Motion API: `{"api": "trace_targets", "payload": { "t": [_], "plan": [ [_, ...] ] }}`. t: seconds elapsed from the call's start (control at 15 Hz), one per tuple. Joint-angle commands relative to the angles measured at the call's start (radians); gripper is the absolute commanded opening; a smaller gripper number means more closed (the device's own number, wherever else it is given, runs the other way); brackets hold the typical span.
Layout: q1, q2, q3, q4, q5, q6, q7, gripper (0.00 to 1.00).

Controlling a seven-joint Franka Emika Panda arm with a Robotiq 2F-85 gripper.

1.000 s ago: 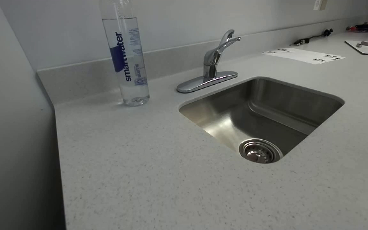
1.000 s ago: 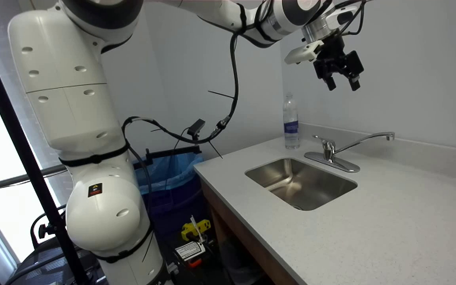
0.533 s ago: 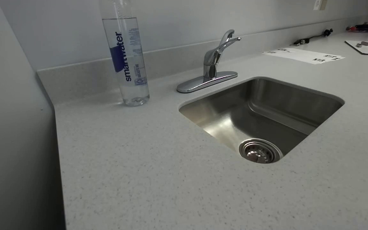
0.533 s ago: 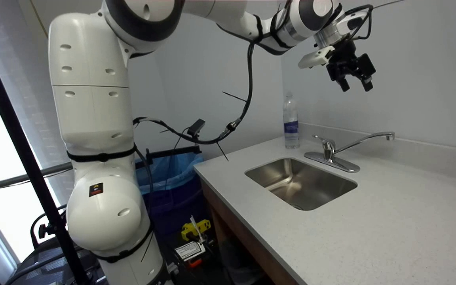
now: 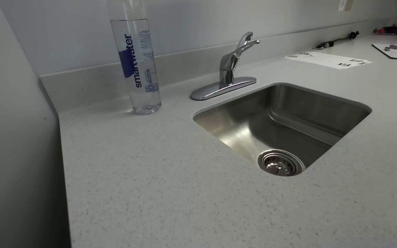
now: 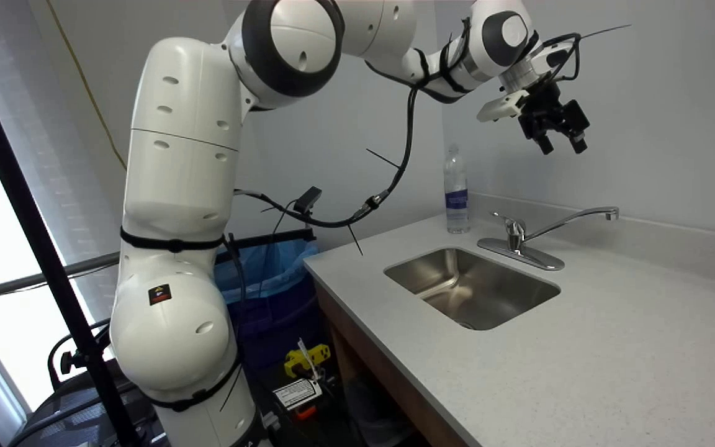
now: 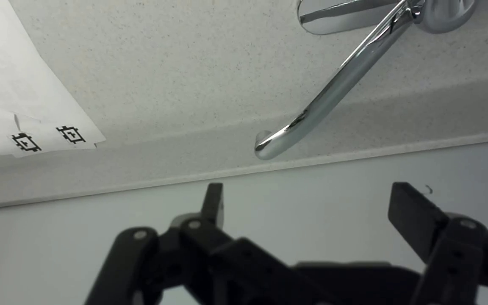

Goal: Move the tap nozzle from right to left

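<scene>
The tap nozzle (image 6: 575, 216) is a thin chrome spout on the faucet body (image 6: 514, 233). In that exterior view it points right, along the backsplash, with its tip turned down. In an exterior view the nozzle (image 5: 244, 39) shows partly behind the lever (image 5: 245, 49). In the wrist view the nozzle (image 7: 333, 91) runs from upper right down to its tip near the middle. My gripper (image 6: 562, 146) is open and empty, well above the spout and apart from it. In the wrist view the gripper (image 7: 307, 190) has its fingers (image 7: 213, 203) wide apart, with the spout tip beyond the gap.
A sink (image 6: 475, 292) lies in front of the faucet. A tall water bottle (image 6: 455, 198) stands upright by the corner, left of the faucet. The backsplash (image 6: 674, 242) and wall (image 6: 661, 124) run behind. A paper sheet (image 5: 327, 60) lies on the counter (image 5: 143, 179).
In an exterior view my gripper has moved to the right and then slightly down. The arm links have swung right and lower. The nozzle, faucet and bottle have not moved.
</scene>
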Motion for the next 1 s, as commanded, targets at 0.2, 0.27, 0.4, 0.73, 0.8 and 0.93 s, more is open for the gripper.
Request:
{"api": "trace_targets", "payload": {
  "t": [0.2, 0.27, 0.4, 0.73, 0.8, 0.93],
  "plan": [
    [0.048, 0.208, -0.047, 0.276, 0.022, -0.168, 0.006, 1.0],
    [0.048, 0.231, -0.048, 0.304, 0.029, -0.185, 0.004, 1.0],
    [0.047, 0.277, -0.052, 0.361, 0.042, -0.219, 0.003, 1.0],
    [0.031, 0.279, -0.039, 0.33, 0.046, -0.212, 0.002, 1.0],
    [0.03, 0.289, -0.039, 0.344, 0.055, -0.222, 0.001, 1.0],
    [0.03, 0.299, -0.039, 0.359, 0.062, -0.228, 0.001, 1.0]
  ]
}}
